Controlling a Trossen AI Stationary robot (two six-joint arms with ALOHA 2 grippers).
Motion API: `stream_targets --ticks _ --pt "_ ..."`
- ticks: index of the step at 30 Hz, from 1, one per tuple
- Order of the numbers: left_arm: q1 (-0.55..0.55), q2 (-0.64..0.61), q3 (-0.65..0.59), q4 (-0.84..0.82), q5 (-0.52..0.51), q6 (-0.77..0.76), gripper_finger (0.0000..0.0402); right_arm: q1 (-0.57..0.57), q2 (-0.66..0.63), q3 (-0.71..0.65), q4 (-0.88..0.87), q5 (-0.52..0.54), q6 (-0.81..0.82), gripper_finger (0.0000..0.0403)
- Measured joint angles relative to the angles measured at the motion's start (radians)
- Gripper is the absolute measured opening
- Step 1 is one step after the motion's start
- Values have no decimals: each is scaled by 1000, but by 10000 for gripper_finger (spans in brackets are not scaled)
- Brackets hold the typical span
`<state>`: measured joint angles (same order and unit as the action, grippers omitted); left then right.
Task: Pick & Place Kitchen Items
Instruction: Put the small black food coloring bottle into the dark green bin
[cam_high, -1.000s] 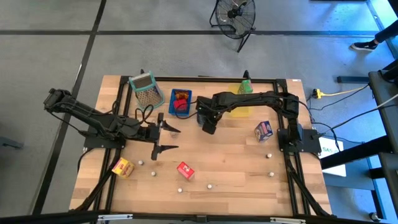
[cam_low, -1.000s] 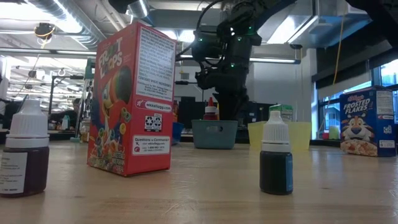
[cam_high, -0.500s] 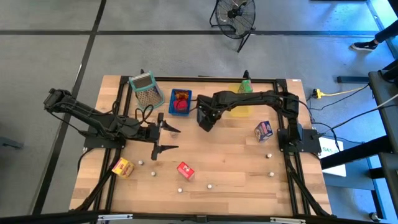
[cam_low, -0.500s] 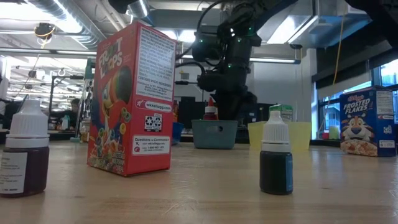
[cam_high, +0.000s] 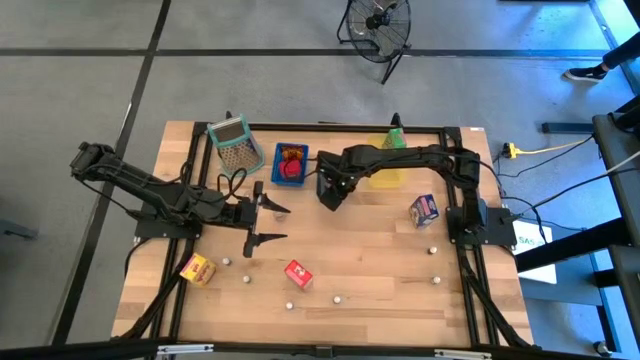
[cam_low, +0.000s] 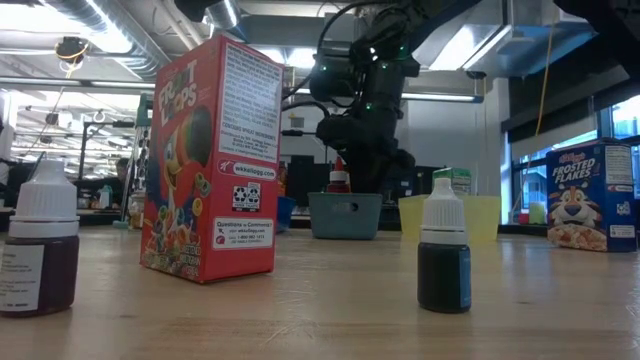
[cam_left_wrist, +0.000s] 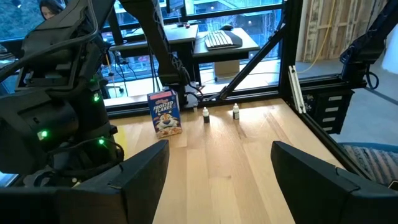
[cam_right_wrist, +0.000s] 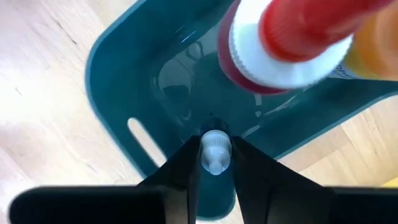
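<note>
My right gripper points down over the teal tray, shut on a tiny white-capped bottle. A red bottle with a white collar stands in that tray. On the table stand a red carton, a yellow-orange carton and a purple-white carton. A green carton stands in the yellow tray. Several tiny bottles are scattered near the front. My left gripper hovers open at the left, level, holding nothing. My right gripper pinches the tiny bottle at its white cap between its two fingertips. The fingers come from above, pointing down. The bottle hangs upright below them, clear of the tray floor, just inside the tray's wall.
A grey-green mesh basket stands at the far left beside the blue tray. In the low view the red carton and two tiny bottles stand close to the near edge. Bare wood lies at the table's middle.
My right gripper has rolled about its own downward line while staying over the teal tray, carrying the tiny bottle round with it. My left arm has kept still.
</note>
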<state>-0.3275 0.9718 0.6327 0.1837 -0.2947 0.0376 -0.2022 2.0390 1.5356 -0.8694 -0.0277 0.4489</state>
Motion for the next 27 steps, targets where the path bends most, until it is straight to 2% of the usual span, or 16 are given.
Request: stream_targets --ticks 7,27 --pt "0 0 0 -1 0 0 278 -3 51 5 3 -26 -15 80" --pt "0 0 0 -9 0 0 278 -2 50 10 11 -28 -33 85"
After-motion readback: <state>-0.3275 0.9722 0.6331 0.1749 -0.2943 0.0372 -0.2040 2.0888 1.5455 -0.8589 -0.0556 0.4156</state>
